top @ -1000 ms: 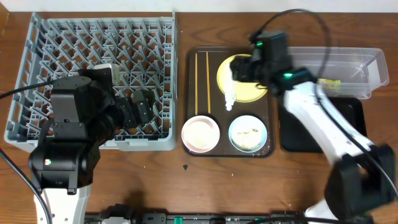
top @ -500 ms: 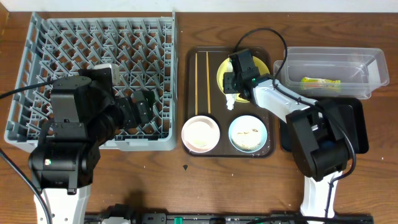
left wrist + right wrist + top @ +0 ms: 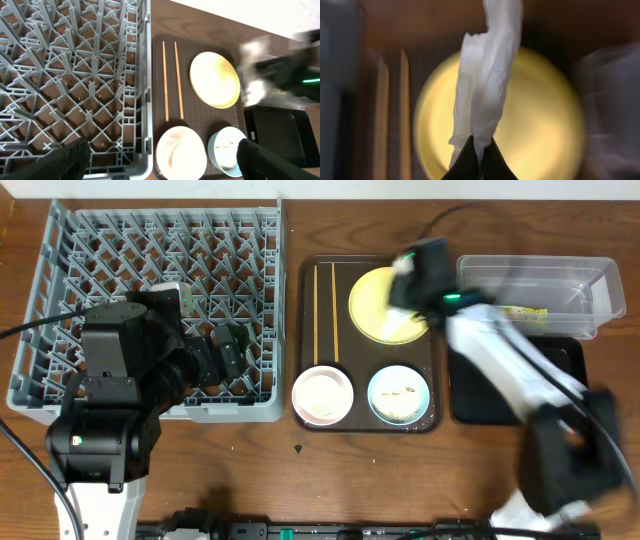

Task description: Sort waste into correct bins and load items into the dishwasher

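Observation:
My right gripper (image 3: 479, 159) is shut on the white crumpled napkin (image 3: 487, 75), which hangs above the round yellow plate (image 3: 530, 125). Overhead, this gripper (image 3: 412, 272) is a blur over the plate's (image 3: 380, 305) far right edge. Two chopsticks (image 3: 325, 310) lie left of the plate on the brown serving tray (image 3: 307, 330). In front stand the white bowl (image 3: 322, 394) and the light blue bowl (image 3: 399, 395) holding rice-like scraps. My left gripper (image 3: 228, 348) hovers open over the grey dish rack (image 3: 120, 260); its fingers (image 3: 70, 161) frame the rack's corner and both bowls.
The clear tub (image 3: 560, 280) at the back right holds a green-and-orange wrapper (image 3: 527, 312). The shallow black tray (image 3: 550, 385) lies just in front of it. Bare wooden table (image 3: 300, 470) runs along the front edge.
My right gripper has shut on the napkin and lifted it off the plate, moving up and to the right. The left arm has stayed still.

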`<state>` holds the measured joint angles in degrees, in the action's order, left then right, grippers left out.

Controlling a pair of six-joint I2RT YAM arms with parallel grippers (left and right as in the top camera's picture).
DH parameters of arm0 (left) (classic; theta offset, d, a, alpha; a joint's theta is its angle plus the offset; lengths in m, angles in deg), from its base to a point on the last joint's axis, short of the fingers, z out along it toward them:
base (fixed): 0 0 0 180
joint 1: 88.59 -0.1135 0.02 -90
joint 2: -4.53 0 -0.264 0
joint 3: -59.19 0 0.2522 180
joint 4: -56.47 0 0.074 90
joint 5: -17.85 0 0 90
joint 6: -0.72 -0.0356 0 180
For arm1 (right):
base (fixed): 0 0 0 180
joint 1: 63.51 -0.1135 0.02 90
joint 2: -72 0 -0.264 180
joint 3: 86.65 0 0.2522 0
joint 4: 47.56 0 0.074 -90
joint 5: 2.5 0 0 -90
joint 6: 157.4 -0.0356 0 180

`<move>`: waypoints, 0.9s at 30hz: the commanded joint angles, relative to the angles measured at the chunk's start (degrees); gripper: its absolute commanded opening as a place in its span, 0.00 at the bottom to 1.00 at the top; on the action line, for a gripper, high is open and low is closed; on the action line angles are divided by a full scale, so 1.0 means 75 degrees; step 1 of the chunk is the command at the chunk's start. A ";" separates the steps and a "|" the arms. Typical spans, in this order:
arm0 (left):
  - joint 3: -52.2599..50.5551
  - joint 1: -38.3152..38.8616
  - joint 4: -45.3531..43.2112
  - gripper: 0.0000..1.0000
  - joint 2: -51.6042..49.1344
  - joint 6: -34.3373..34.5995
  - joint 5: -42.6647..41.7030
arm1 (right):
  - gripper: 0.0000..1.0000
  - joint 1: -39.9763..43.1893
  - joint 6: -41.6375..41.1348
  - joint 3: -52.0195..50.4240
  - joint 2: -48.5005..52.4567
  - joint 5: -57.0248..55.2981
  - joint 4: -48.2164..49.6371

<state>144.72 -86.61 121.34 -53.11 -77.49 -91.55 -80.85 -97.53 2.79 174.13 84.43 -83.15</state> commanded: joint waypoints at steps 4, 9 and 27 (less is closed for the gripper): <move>0.0163 0.0012 0.0009 0.94 -0.0009 -0.0099 -0.0093 | 0.01 0.1874 -0.2104 0.0055 -0.1186 -0.0842 -0.1067; 0.0163 0.0012 0.0009 0.94 -0.0009 -0.0099 -0.0093 | 0.03 0.2608 -0.2139 0.0052 -0.0609 -0.1113 -0.0909; 0.0163 0.0012 0.0044 0.94 -0.0009 -0.0096 -0.0099 | 0.59 0.0906 0.1489 0.0058 -0.2387 0.4025 -0.2259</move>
<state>144.72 -86.59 121.41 -53.11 -77.49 -91.55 -67.78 -92.29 3.24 156.55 107.68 -96.22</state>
